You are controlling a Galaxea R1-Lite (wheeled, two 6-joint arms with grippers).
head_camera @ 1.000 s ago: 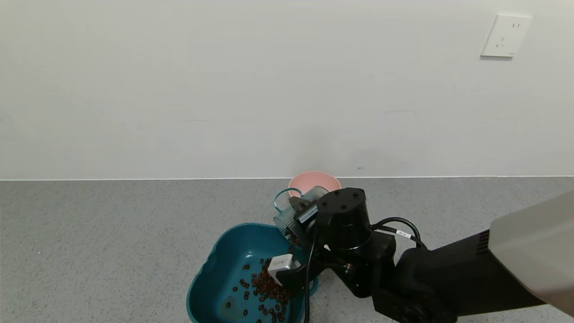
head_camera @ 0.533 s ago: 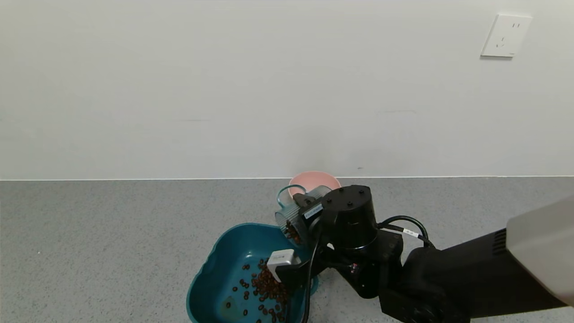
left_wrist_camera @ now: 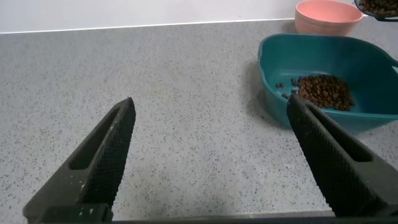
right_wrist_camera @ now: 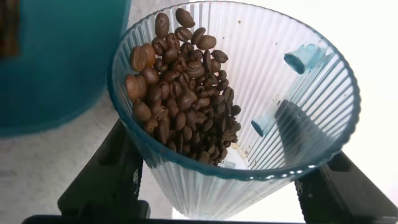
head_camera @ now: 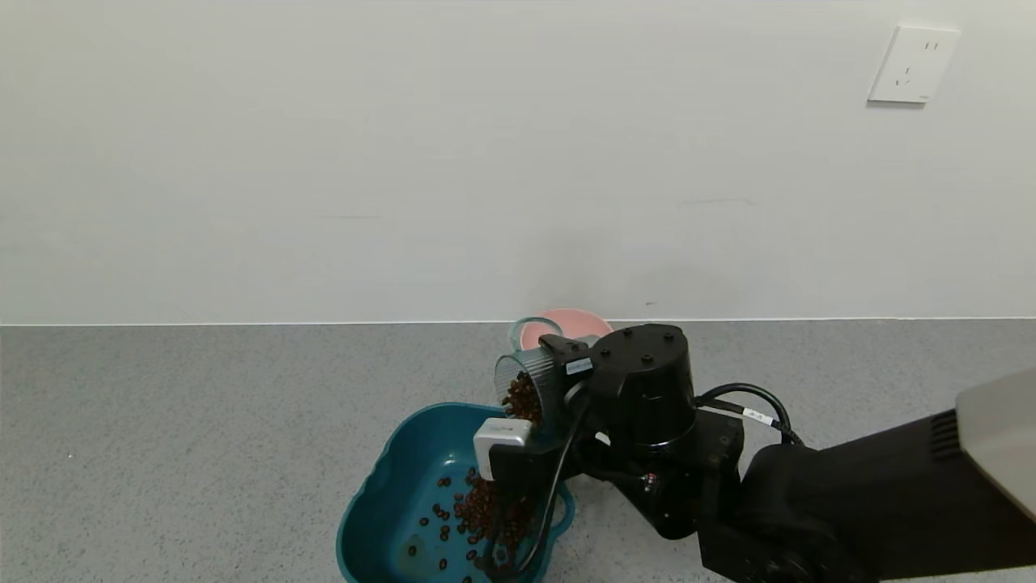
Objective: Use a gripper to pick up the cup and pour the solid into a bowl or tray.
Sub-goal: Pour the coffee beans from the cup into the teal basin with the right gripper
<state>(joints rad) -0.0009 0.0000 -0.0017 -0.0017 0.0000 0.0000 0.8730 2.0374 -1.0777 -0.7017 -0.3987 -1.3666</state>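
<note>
Overhead, right tool [head_camera: 541,380] clamped on tilted cup [head_camera: 522,379], beans [right_wrist_camera: 180,87] inside; left tool [left_wrist_camera: 214,155] spread apart

arm [head_camera: 850,502]: black, grey shell | black cables | white labels | gripper [head_camera: 558,389]: black

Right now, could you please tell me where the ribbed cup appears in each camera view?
Head view: cup tilted above the teal tub's far rim, held by the right gripper.
Left wrist view: only its beans-filled edge shows at a corner.
Right wrist view: it fills the picture.
Shared landmark: the teal tub.
</note>
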